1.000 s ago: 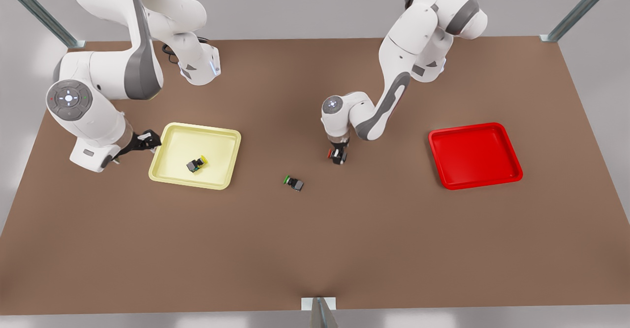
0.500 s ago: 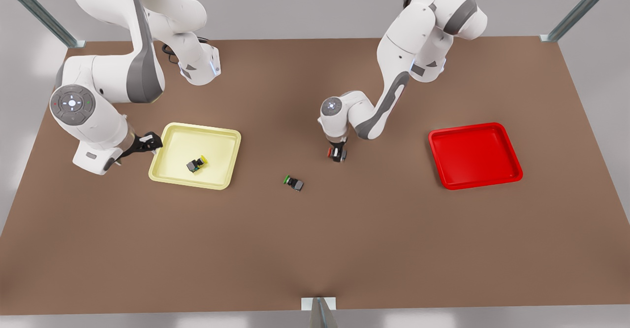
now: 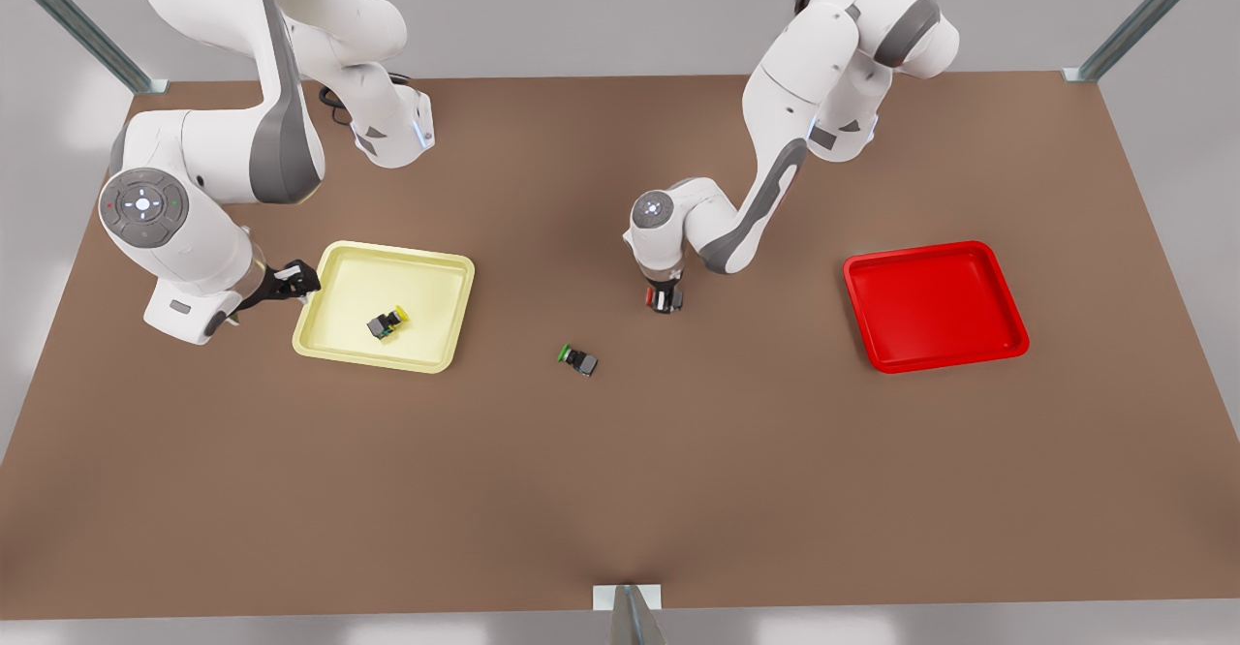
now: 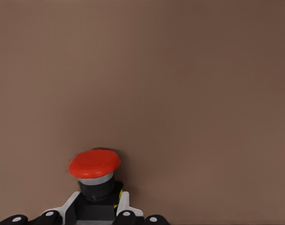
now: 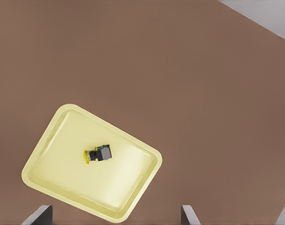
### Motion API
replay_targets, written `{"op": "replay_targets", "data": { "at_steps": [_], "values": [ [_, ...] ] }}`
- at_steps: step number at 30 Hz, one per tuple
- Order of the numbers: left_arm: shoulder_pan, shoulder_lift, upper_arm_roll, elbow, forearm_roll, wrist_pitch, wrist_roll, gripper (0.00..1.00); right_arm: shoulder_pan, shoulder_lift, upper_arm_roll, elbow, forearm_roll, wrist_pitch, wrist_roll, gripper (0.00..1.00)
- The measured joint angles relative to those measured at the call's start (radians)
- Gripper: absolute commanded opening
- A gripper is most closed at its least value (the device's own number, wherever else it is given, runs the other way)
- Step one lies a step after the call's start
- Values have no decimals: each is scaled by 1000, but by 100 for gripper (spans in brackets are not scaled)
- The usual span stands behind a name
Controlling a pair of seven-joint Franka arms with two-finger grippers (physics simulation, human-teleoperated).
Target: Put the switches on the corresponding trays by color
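**Red switch lifted, headed for red tray**

Mid-table in the front view, the left gripper (image 3: 664, 300) is clamped on the red switch (image 3: 659, 298); the left wrist view shows its red cap (image 4: 94, 163) sticking out past the fingers (image 4: 125, 214). Vs a sec ago, gripper and switch sit a bit higher and closer under the wrist, so the pick looks done and the lift is under way. Next, probably: carry across to the red tray (image 3: 1007, 347), well apart toward the front view's right.

The right gripper (image 3: 289, 280) waits just beside the yellow tray (image 3: 334, 354), fingers (image 5: 39, 216) apart. The yellow switch (image 3: 387, 322) lies inside that tray, so sorted. The green switch (image 3: 579, 359) lies on the table (image 3: 620, 490) between the trays, w/ no green tray in sight.
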Motion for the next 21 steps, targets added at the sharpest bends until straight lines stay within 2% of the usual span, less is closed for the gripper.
{"op": "replay_targets", "data": {
  "at_steps": [6, 10, 13, 16, 19, 21],
  "values": [
    [5, -12, 1, 0, 112, 0, -16, 48, 2, 5, 0, 0, 1, -2, 1, 100],
    [10, -27, 0, 0, 441, -12, -28, 48, 0, 6, 0, 0, 0, -1, 0, 100],
    [16, -44, -1, 0, 425, -30, -14, 50, -6, 6, 0, 1, 0, 0, 0, 100],
    [21, -57, -1, 0, 255, -47, 2, 50, -7, 6, 0, 1, 0, 0, 0, 100],
    [31, -66, -1, 0, 278, -46, -2, 50, -5, 5, 0, 2, 0, 0, 0, 100],
    [48, -71, -2, 0, 158, -66, 15, 50, -5, 6, 0, 2, 0, 0, 0, 100]
  ]
}}
